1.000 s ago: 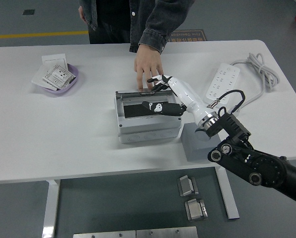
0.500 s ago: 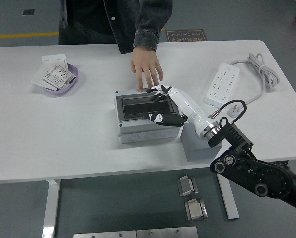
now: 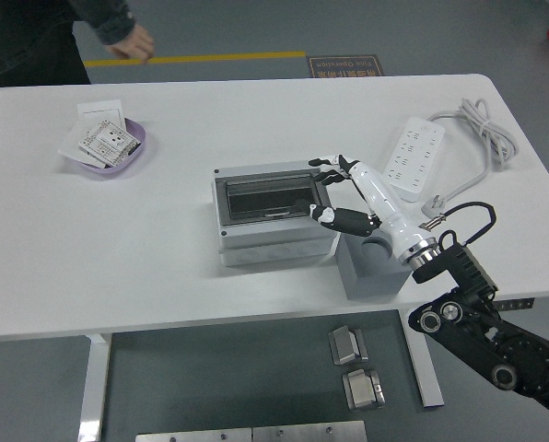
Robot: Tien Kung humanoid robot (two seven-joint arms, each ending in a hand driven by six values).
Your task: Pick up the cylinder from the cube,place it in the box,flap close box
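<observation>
A grey floor runs under and behind the white worktop (image 3: 118,267), and nearest its front edge sits the grey cube (image 3: 374,267) with an empty round socket on top, which suggests the cylinder is already inside the box, though it cannot be seen. Just beyond, the right hand (image 3: 334,189) hangs released, fingers spread, at the right end of the box (image 3: 273,214), whose dark flap lies flat and looks closed. Farther back are a power strip (image 3: 416,157), a purple dish (image 3: 109,147) of packets, and a person's hand (image 3: 132,41) away from the worktop.
</observation>
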